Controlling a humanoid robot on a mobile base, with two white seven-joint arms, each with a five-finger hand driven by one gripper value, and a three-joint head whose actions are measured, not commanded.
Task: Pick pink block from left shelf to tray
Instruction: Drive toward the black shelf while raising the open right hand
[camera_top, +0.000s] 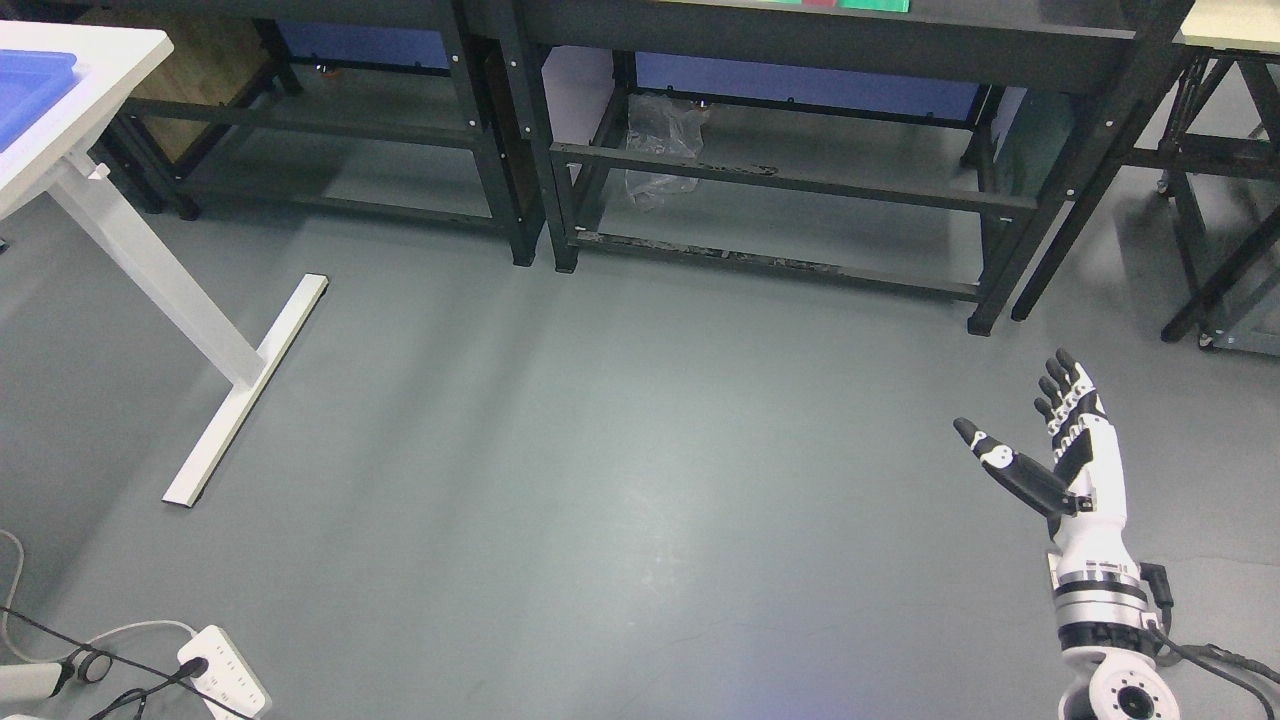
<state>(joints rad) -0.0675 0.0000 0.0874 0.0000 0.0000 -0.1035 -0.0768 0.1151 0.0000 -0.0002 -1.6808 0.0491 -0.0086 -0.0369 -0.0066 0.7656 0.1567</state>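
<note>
Above the bare grey floor (600, 480), the right hand (1065, 460) hangs with fingers spread, holding nothing.

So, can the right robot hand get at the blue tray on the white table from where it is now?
Probably not yet. The right robot hand is open at the lower right, while the blue tray sits on the white table at the far upper left, with wide bare floor between.

Right hand (1068, 455): white shell with black jointed fingers (1062, 385) and a black thumb (1005, 465) bearing white patches. Wrist (1105, 600): silver and black banded rings. Black cable (1215, 665) alongside; round white forearm housing (1130, 698) with a dark port.
</note>
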